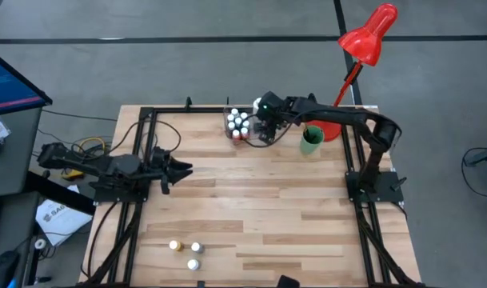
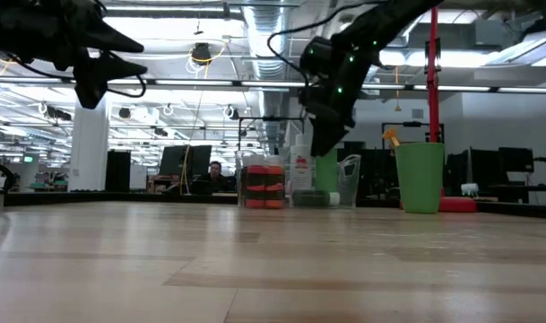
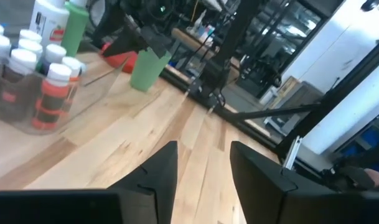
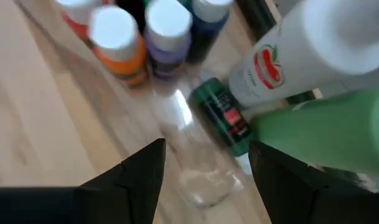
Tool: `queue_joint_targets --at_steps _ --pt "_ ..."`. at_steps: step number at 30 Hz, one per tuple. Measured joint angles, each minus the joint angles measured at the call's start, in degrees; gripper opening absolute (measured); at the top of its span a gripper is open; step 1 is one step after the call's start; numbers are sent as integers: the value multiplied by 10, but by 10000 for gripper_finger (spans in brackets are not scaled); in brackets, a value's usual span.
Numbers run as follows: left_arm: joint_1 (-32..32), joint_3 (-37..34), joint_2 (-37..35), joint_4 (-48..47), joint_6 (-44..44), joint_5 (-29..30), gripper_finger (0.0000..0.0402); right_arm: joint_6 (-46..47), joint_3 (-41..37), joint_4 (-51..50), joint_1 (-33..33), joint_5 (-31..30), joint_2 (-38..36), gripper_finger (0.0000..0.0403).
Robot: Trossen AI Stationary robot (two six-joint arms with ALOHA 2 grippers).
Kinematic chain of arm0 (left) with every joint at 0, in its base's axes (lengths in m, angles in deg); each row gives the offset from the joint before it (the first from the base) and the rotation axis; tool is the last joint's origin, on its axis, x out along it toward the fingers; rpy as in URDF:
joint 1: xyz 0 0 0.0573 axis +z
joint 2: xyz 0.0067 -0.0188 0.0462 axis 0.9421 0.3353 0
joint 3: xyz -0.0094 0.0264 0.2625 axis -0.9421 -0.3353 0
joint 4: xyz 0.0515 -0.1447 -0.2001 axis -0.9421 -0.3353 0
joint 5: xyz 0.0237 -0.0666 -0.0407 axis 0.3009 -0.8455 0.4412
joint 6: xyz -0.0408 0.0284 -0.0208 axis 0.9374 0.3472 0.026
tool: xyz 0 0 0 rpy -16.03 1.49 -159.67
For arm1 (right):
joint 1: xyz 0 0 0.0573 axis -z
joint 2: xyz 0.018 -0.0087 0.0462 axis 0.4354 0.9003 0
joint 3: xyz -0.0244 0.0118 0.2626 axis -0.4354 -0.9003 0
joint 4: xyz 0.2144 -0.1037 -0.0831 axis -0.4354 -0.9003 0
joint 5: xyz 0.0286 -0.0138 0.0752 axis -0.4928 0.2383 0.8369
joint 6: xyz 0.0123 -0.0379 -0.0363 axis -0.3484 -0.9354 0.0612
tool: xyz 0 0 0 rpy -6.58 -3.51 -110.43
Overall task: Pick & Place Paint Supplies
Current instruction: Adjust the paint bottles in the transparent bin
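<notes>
A clear tray (image 1: 229, 134) at the table's far middle holds several small white-capped paint bottles (image 1: 238, 122). In the right wrist view, an orange bottle (image 4: 119, 42) and a purple one (image 4: 168, 36) stand in it. A small green bottle (image 4: 223, 119) lies on its side beside a tall white bottle (image 4: 289, 56) and a tall green one (image 4: 329, 134). My right gripper (image 1: 265, 130) hangs open just above the tray's right part (image 2: 322, 135), holding nothing. My left gripper (image 1: 181, 170) is open in the air at the table's left side (image 3: 205, 168). Three small bottles (image 1: 189, 252) stand near the table's near edge.
A green cup (image 1: 311, 140) stands right of the tray, next to a red lamp's base (image 1: 331, 130). The lamp's head (image 1: 373, 34) reaches beyond the far edge. Bare wood lies between the tray and the three near bottles. A black frame (image 1: 143, 136) lines both table sides.
</notes>
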Motion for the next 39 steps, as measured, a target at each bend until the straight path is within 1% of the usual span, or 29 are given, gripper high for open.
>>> queue_joint_targets --at_steps 4,10,15,19,25,29,39 --pt "0 0 13 -1 16 0 144 -39 0 0 8 0 23 226" --pt "0 0 12 2 16 0 157 -83 1 5 13 -1 62 226" --pt "0 0 12 2 16 0 159 -105 2 18 22 -20 89 226" --pt "0 0 12 2 16 0 159 -117 2 22 26 -27 96 226" --pt "0 0 12 1 16 0 159 -158 2 26 29 -17 97 221" --pt "0 0 12 1 16 0 159 -172 2 23 29 -5 97 215" --pt "0 0 12 1 16 0 159 -205 3 -21 31 64 95 219"
